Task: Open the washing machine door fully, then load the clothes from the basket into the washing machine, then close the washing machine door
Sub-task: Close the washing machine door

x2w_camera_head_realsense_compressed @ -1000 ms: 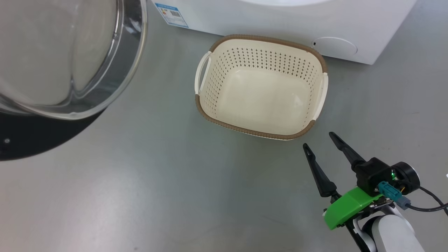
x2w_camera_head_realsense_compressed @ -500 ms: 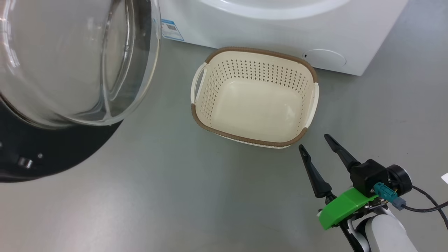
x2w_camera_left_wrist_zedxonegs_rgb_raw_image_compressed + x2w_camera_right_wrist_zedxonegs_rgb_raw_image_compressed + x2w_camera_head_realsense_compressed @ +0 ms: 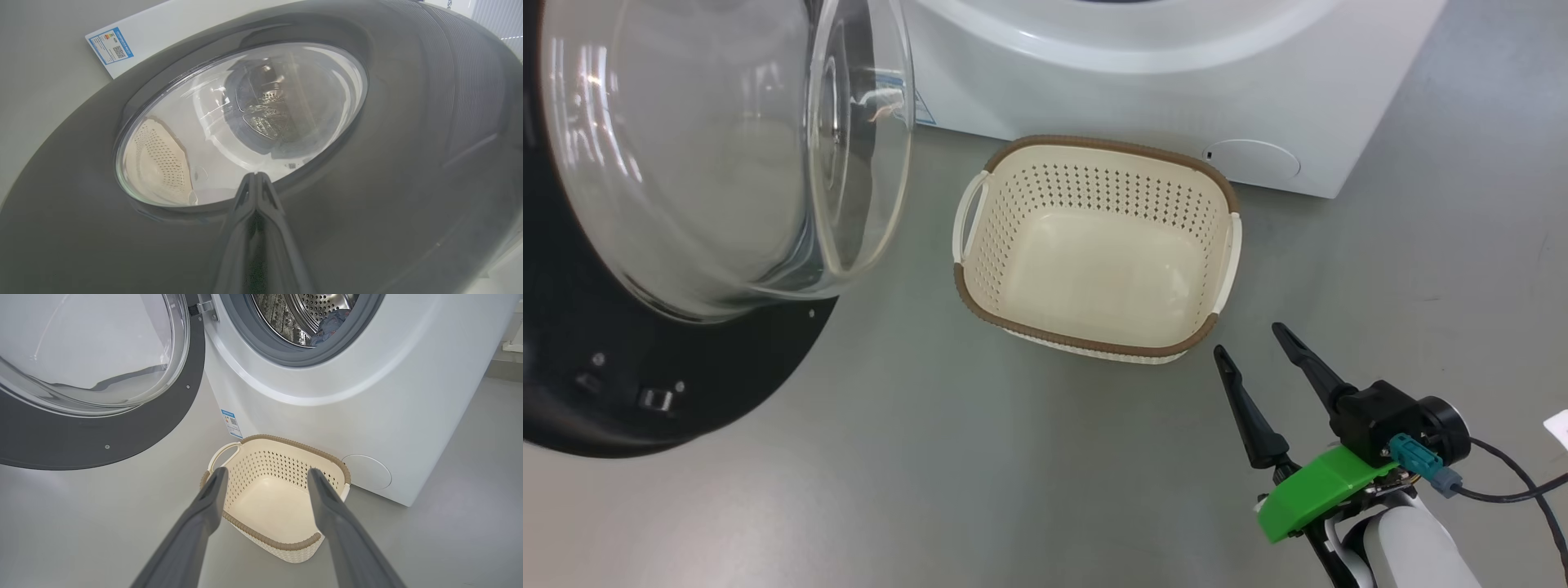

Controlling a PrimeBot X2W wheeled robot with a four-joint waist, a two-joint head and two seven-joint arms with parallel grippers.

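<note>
Your head camera looks steeply down on the basket [image 3: 1094,186]; right wrist faces it too, lower; left wrist sits close against the washing machine door [image 3: 408,183].

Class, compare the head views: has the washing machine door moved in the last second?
Yes. Though the camera shifted, the washing machine door has swung toward the basket: the gap to its handle narrowed, and its glass now overlaps the blue label.

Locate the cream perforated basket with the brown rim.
The basket sits mid head view on the grey floor, before the white washing machine, between its open glass door and the right gripper.
</note>
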